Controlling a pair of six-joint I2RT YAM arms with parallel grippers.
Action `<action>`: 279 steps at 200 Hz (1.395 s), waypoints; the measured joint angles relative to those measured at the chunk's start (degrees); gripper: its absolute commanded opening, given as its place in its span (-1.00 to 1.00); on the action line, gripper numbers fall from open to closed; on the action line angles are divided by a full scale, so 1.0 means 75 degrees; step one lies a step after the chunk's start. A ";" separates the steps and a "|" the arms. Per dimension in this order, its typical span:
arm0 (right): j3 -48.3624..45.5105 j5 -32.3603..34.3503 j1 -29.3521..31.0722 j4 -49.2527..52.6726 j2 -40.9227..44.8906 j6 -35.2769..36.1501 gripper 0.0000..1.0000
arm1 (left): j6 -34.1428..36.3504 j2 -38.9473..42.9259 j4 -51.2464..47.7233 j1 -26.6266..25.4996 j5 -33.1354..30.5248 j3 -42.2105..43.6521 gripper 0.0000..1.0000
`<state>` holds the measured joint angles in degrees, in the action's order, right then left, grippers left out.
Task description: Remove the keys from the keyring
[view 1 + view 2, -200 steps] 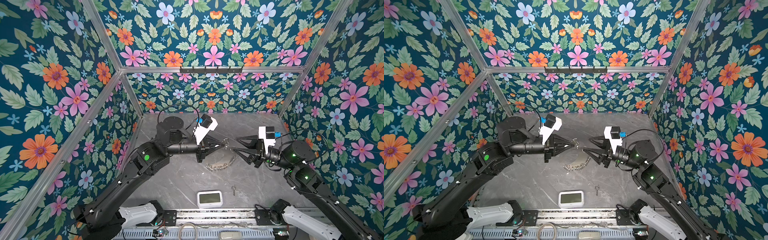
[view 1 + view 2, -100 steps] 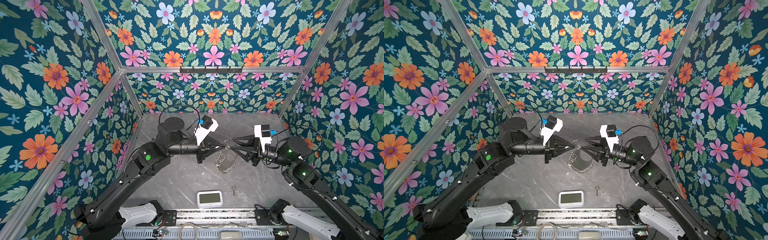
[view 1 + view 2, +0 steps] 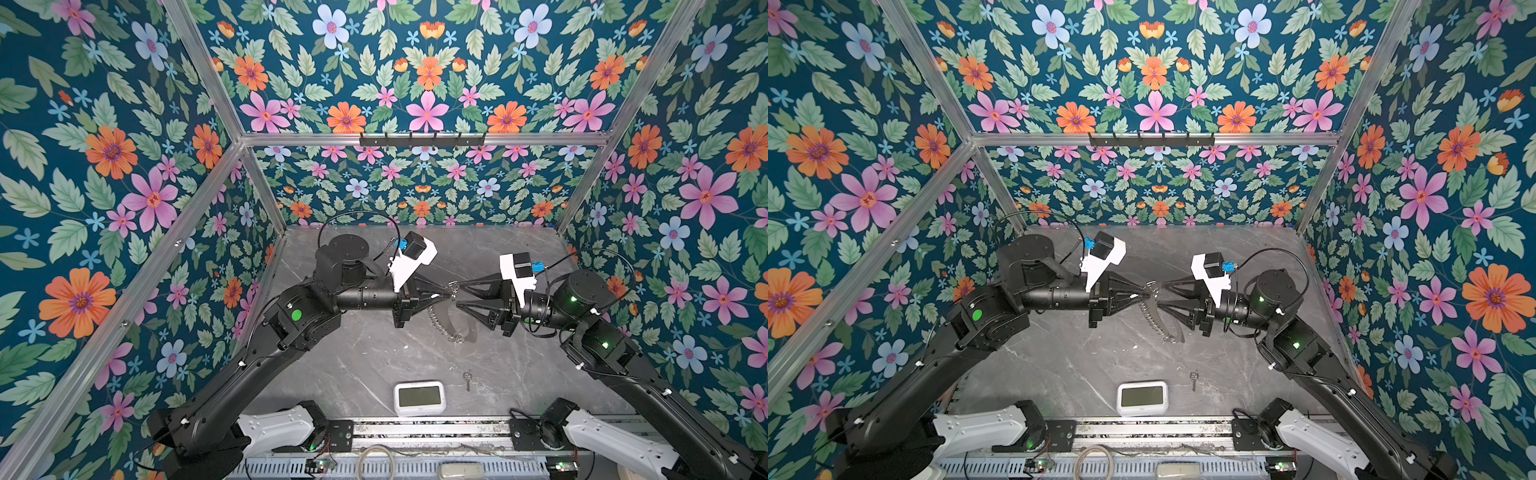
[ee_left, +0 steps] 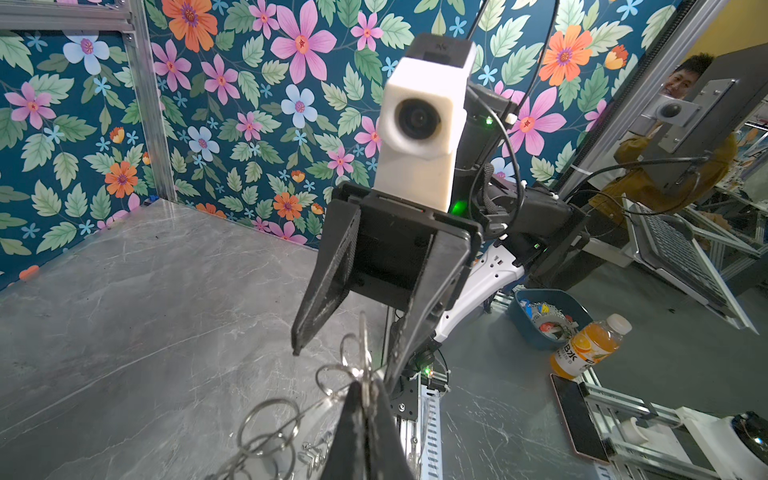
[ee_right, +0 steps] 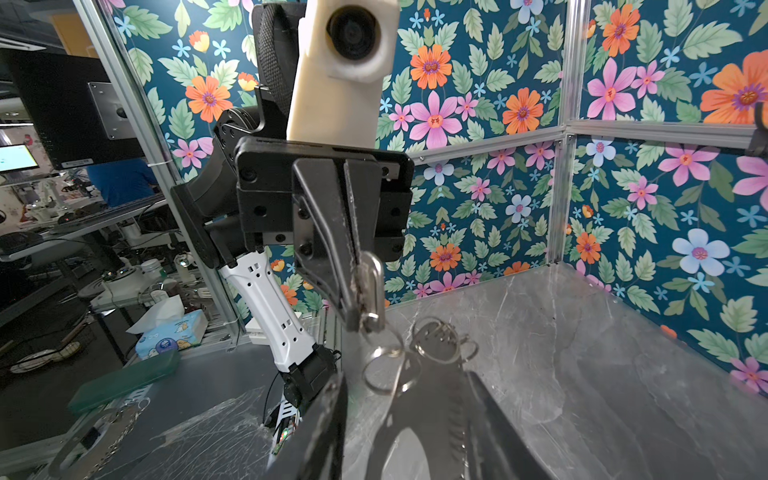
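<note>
The keyring, a translucent grey plate edged with small silver rings, hangs above the table from my left gripper. That gripper is shut on a small metal loop at the keyring's top; its closed tips pinch it. My right gripper faces it tip to tip and is open, with one finger on each side of the hanging plate and gaps showing. Loose rings dangle below. One small key lies on the table.
A white clock stands near the grey table's front edge, left of the lying key. Flowered walls close in the left, back and right sides. Both arm bases sit on the front rail.
The keyring, spread low near the table a second ago, now hangs down from the left gripper. The right gripper has moved in closer to the left gripper's tips.
</note>
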<state>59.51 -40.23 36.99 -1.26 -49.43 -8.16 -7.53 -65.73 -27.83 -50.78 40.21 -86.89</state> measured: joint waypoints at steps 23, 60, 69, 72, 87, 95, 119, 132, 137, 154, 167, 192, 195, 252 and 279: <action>0.0044 0.0085 0.0009 0.0009 0.0079 -0.0003 -0.09 | 0.0000 0.0003 0.0003 0.0003 0.0000 0.0012 -1.00; 0.0146 0.0181 0.0023 0.0009 0.0035 -0.0015 -0.20 | 0.0000 0.0020 0.0041 0.0000 0.0003 0.0038 -1.00; 0.0187 0.0175 0.0055 0.0020 -0.0041 -0.0015 -0.25 | 0.0000 0.0020 0.0061 0.0000 0.0003 0.0038 -1.00; 0.0195 0.0175 0.0064 0.0023 -0.0064 -0.0012 -0.27 | 0.0000 0.0020 0.0067 0.0000 0.0006 0.0038 -1.00; 0.0224 0.0178 0.0102 0.0105 -0.0154 -0.0006 -0.34 | 0.0000 0.0020 0.0111 0.0000 0.0009 0.0038 -1.00; 0.0230 0.0181 0.0117 0.0137 -0.0195 0.0000 -0.42 | 0.0000 0.0023 0.0117 0.0000 0.0015 0.0038 -1.00; 0.0265 0.0187 0.0163 0.0239 -0.0300 0.0061 -0.57 | 0.0000 0.0029 0.0152 0.0000 0.0015 0.0038 -1.00; 0.0268 0.0189 0.0187 0.0251 -0.0326 0.0108 -0.62 | 0.0000 0.0038 0.0157 0.0000 0.0017 0.0038 -1.00; 0.0268 0.0187 0.0189 0.0251 -0.0335 0.0108 -0.63 | 0.0000 0.0041 0.0157 0.0000 0.0017 0.0038 -1.00; 0.0268 0.0187 0.0213 0.0254 -0.0358 0.0114 -0.65 | 0.0000 0.0047 0.0163 0.0000 0.0017 0.0038 -1.00; 0.0265 0.0187 0.0224 0.0248 -0.0367 0.0114 -0.65 | -0.0003 0.0047 0.0163 0.0000 0.0017 0.0038 -1.00; 0.0256 0.0175 0.0248 0.0233 -0.0393 0.0108 -0.47 | -0.0003 0.0047 0.0160 0.0000 0.0023 0.0038 -1.00; 0.0256 0.0175 0.0251 0.0233 -0.0393 0.0111 -0.45 | -0.0003 0.0047 0.0160 0.0000 0.0023 0.0038 -1.00; 0.0233 0.0160 0.0274 0.0219 -0.0329 0.0117 -0.33 | -0.0015 0.0052 0.0172 0.0000 0.0029 0.0055 -1.00; 0.0204 0.0160 0.0277 0.0219 -0.0286 0.0140 -0.28 | -0.0026 0.0058 0.0172 0.0000 0.0032 0.0067 -1.00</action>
<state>61.04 -39.03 39.07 0.38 -51.57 -7.11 -7.73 -65.30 -26.55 -50.78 40.45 -86.39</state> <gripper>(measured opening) 0.355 0.049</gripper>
